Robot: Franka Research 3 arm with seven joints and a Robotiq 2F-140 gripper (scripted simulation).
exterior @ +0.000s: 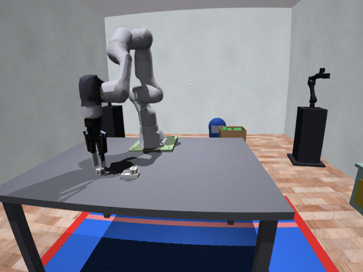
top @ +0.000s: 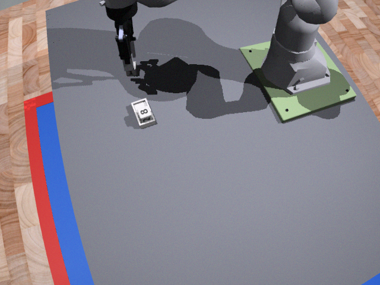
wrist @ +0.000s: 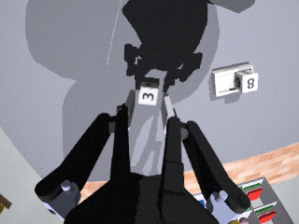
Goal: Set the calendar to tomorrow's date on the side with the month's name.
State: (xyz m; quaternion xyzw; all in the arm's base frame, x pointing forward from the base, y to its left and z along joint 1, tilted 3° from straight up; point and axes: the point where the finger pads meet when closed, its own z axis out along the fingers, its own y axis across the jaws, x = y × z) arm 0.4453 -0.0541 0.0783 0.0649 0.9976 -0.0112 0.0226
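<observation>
A loose white cube [exterior: 100,171] [wrist: 148,95] sits on the table, with a 3 on its top face; it is mostly hidden in the top view. My gripper [top: 131,72] [exterior: 98,166] [wrist: 149,99] points down over it. Its fingers are partly open, one on either side of the cube, with gaps between fingers and cube in the wrist view. The white tray [top: 136,115] [exterior: 129,177] [wrist: 223,92] lies flat beside them. A second cube [top: 143,111] [exterior: 134,169] [wrist: 250,83] is in one end of the tray, an 8 on top and a 2 on a side facing the top camera.
The robot's base stands on a green plate [top: 284,114] [exterior: 168,148] towards the back of the grey table [top: 214,184] [exterior: 205,187]. The arm's shadow falls between the loose cube and the base. The tray is a short way from the gripper, nearer to the top view.
</observation>
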